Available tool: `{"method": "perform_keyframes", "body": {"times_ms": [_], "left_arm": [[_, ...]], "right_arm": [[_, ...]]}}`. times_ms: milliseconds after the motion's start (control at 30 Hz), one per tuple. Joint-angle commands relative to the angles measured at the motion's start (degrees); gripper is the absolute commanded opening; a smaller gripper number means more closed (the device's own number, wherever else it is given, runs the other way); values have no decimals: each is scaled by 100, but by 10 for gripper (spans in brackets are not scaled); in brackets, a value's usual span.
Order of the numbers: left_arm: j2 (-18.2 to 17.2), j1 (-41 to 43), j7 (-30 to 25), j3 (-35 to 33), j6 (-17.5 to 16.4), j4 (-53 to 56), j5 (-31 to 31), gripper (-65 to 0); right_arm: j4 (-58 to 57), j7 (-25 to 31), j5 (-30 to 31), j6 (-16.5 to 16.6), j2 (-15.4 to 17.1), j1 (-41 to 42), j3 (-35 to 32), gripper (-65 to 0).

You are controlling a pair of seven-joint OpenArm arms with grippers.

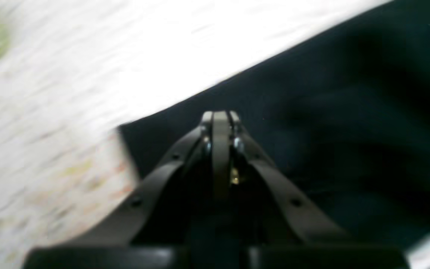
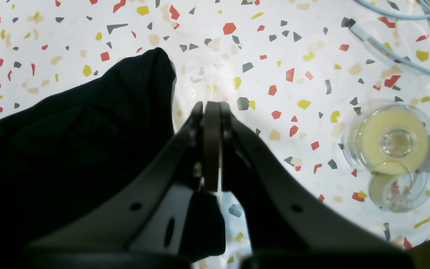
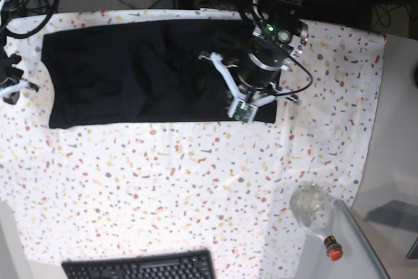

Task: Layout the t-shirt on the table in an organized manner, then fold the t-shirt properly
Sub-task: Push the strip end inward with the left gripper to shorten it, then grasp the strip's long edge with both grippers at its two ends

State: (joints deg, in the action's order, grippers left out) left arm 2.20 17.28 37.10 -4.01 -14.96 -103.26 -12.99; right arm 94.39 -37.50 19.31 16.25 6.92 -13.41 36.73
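the right gripper (image 2: 212,108), at the far left edge of the base view, has its jaws pressed together with nothing visibly between them, its tip beside a soft rounded corner of the t-shirt (image 3: 140,73) and not on it. the t-shirt lies as a long black band across the far half of the table (image 3: 196,187), already narrowed into a rectangle with fairly straight edges. it reads as light, limp knit cotton that will sag, drag and crease rather than hold a shape, so the likely places to take hold are its corners and hem edges, pinched low against the cloth. the table covering is thin white fabric flecked with red, yellow and grey chips, faintly rippled, and may ride up with a pinch. a black keyboard (image 3: 140,267) shows at the near edge. over the band's right end, the left gripper (image 1: 220,114) is closed too, hovering above dark fabric near a straight edge; the blurred wrist view shows no cloth in its jaws. a clear plastic tape dispenser (image 2: 394,149) with pale yellow rolls sits at the near right.
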Motion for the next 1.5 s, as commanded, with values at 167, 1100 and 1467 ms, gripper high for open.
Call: {"method": "perform_keyframes", "body": {"times_ms": [167,1100,1467], "left_arm": [[57,-71,-128,247,-64,441,-903,-650],[-567,835,-242,1434,-99,-104,-323,-650],[-1560,721,-2009,2392,-99,1909,2411,-650]], "right_arm": [[78,114,51,6,86,53,-3,-650],[-960,-817,1018,1078,332,528,138,-204],[-3061,-1028,1528,2221,1044,1231,129,-198]]}}
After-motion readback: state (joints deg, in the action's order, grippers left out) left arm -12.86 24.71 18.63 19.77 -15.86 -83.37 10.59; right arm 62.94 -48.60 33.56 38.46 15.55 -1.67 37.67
